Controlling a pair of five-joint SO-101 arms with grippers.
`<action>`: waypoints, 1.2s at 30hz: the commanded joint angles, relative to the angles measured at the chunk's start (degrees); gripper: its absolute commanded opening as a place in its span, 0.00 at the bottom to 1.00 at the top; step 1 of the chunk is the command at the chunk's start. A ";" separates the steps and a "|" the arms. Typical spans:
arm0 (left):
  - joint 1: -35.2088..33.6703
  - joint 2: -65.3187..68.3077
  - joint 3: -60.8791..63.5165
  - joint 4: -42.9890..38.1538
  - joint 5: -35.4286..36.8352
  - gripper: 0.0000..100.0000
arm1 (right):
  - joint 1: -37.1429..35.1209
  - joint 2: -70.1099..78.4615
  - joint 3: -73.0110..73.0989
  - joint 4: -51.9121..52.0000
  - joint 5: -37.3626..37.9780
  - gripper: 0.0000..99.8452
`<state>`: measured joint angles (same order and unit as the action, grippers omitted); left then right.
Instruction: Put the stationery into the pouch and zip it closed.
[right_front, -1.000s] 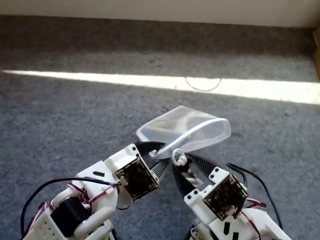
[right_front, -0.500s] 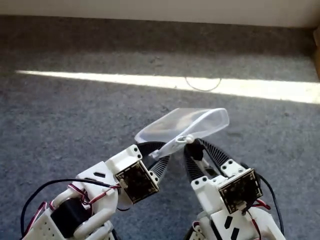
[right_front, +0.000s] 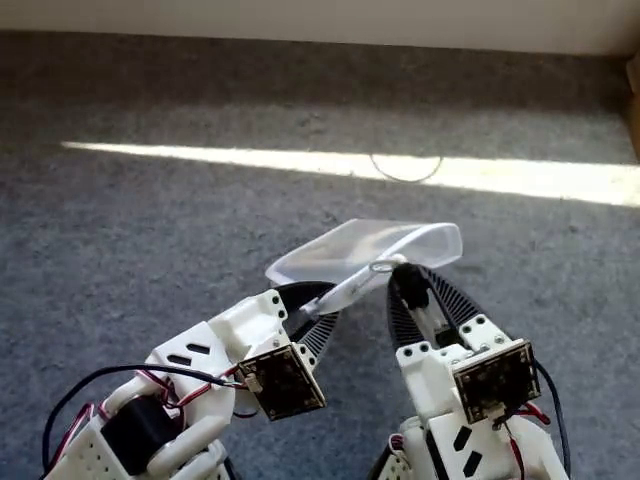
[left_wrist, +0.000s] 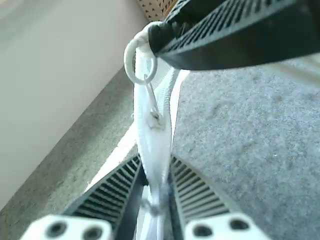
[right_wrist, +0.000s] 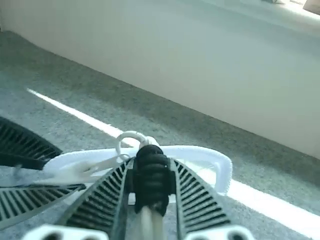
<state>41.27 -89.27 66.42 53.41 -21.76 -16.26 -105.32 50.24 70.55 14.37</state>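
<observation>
A translucent white pouch (right_front: 370, 245) hangs off the grey carpet between both arms. My left gripper (right_front: 310, 305) is shut on the pouch's near end; in the left wrist view the pouch's edge (left_wrist: 155, 145) is pinched between its ribbed fingers (left_wrist: 115, 192). My right gripper (right_front: 400, 275) is shut on the zipper pull, a black ribbed grip (right_wrist: 150, 170) with a white ring (right_wrist: 130, 139) that hooks onto the slider (left_wrist: 155, 117). The pull sits partway along the pouch's top edge. Whether the pouch holds anything cannot be made out.
Grey carpet (right_front: 150, 230) lies all around, crossed by a bright sunlit strip (right_front: 250, 158). A thin wire loop (right_front: 405, 172) lies on that strip behind the pouch. A pale wall (right_front: 320, 18) bounds the far side. Black cables (right_front: 90, 380) trail beside both arm bases.
My right gripper has drawn the zipper pull away from the left gripper, along the pouch's top edge. The pouch's mouth has narrowed and the pouch has stayed at about the same place and height. The left gripper stayed put.
</observation>
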 joint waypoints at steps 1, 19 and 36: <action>0.04 -1.01 -0.66 0.00 -0.44 0.01 | 4.53 0.13 0.48 -5.23 -0.53 0.01; -0.04 -1.01 -0.75 0.00 -0.53 0.01 | 12.79 0.13 5.76 -10.51 -0.26 0.01; -0.04 -1.01 -0.75 0.00 -0.53 0.01 | 15.16 0.13 6.29 -12.00 -0.26 0.01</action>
<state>41.27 -89.71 66.42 53.58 -21.76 -2.99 -105.23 56.92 61.23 14.29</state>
